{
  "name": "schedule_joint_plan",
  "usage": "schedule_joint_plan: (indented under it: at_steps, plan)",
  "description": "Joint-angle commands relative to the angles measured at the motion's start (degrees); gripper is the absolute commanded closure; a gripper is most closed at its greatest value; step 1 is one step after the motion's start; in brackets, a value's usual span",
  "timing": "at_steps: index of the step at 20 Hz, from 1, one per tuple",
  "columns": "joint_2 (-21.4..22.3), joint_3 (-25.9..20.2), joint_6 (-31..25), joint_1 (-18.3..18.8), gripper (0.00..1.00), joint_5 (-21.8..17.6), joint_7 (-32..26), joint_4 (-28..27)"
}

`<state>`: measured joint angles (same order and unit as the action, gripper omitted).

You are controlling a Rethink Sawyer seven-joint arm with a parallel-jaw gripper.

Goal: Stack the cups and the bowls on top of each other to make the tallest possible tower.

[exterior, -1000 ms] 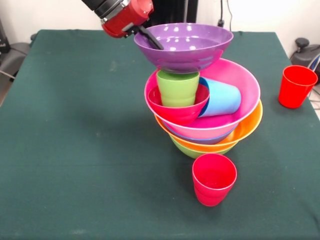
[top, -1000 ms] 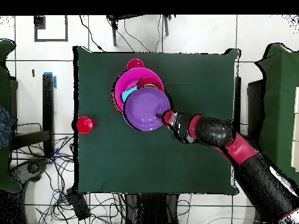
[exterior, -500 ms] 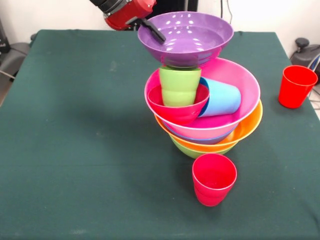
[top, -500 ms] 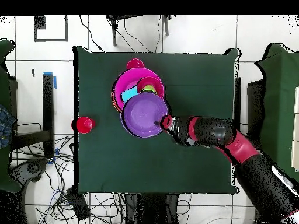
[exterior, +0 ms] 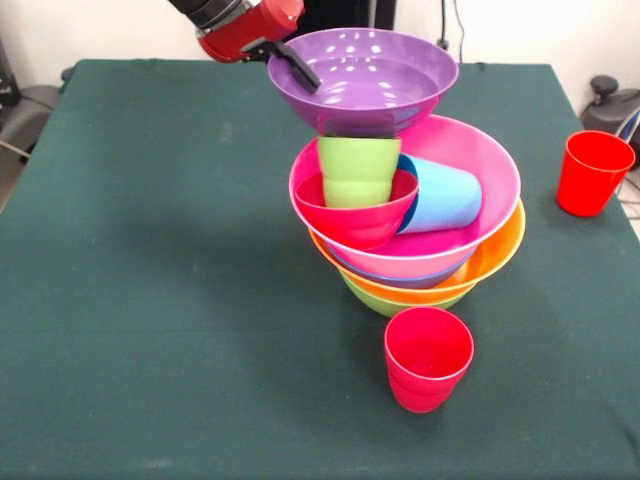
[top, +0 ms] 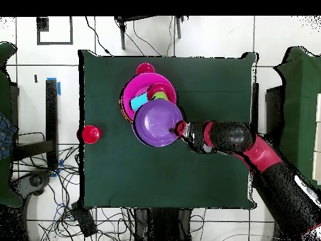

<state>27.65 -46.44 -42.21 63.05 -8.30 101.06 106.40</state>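
Observation:
My gripper point(exterior: 283, 62) is shut on the left rim of the purple bowl point(exterior: 365, 78) and holds it over the lime green cup point(exterior: 356, 170); I cannot tell whether they touch. The green cup stands upright in the small red bowl point(exterior: 352, 218), inside the pink bowl point(exterior: 470, 190) that tops the tower point(exterior: 420, 270) of pink, blue, orange and lime green bowls. A sky blue cup point(exterior: 445, 196) lies on its side in the pink bowl. One red cup point(exterior: 428, 358) stands in front of the tower. Another red cup point(exterior: 592, 172) stands at the right edge. In the overhead view the gripper point(top: 178, 130) holds the purple bowl point(top: 157, 122).
The green table point(exterior: 150, 280) has open cloth on its left half. Chairs and cables lie around the table in the overhead view point(top: 37, 188). A dark object point(exterior: 610, 100) sits beyond the table's right edge.
The purple bowl, held in the gripper, has shifted slightly; it stays over the green cup. The green cup also shifted slightly; nothing else moved.

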Motion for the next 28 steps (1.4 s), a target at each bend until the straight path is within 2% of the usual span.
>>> schedule_joint_plan:
  at_steps: [1,15,23,28]
  plan:
    - [0.15,3.62,-0.86,-2.54,1.00,1.19,3.28,-5.54]
    - [1.12,1.52,4.01,-2.01,1.00,0.50,3.23,-5.75]
    - [1.90,1.21,4.38,-2.60,1.00,2.00,4.79,-6.16]
    - [1.44,-0.36,7.57,-2.54,1.00,3.35,5.26,-7.01]
